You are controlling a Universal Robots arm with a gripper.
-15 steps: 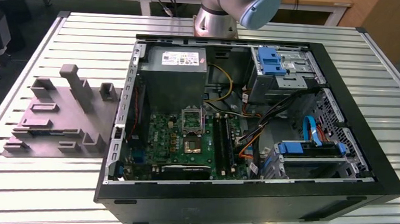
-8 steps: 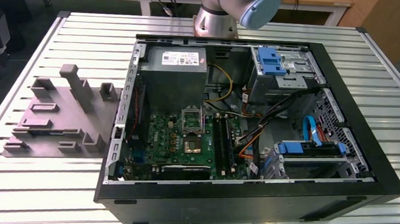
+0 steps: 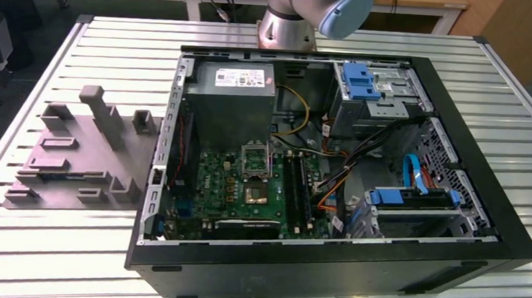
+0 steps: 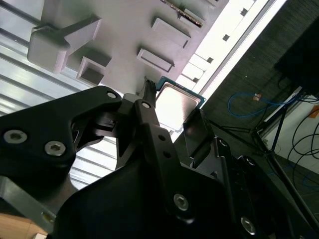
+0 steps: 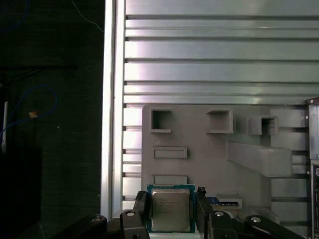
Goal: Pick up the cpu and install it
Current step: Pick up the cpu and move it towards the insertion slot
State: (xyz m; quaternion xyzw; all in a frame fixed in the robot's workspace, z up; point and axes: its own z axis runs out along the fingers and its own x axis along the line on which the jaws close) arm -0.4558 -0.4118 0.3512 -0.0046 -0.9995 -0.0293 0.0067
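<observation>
Sitting pinched between the black jaws, the cpu (image 5: 170, 209) shows its pale metal top and green edge in both wrist views. One jaw presses against each of two opposite sides, so the jaws are closed to just its width and have hold of it. It hangs above the grey moulded tray (image 5: 199, 159), over the part nearest the worktop's edge. That tray lies flat on the ribbed metal worktop (image 5: 214, 55). Just beside the tray, on the exterior view's right of it, stands the open computer case (image 3: 333, 264) with the green board (image 3: 236, 182) inside. Behind the case in the exterior view rises the arm (image 3: 298, 12).
</observation>
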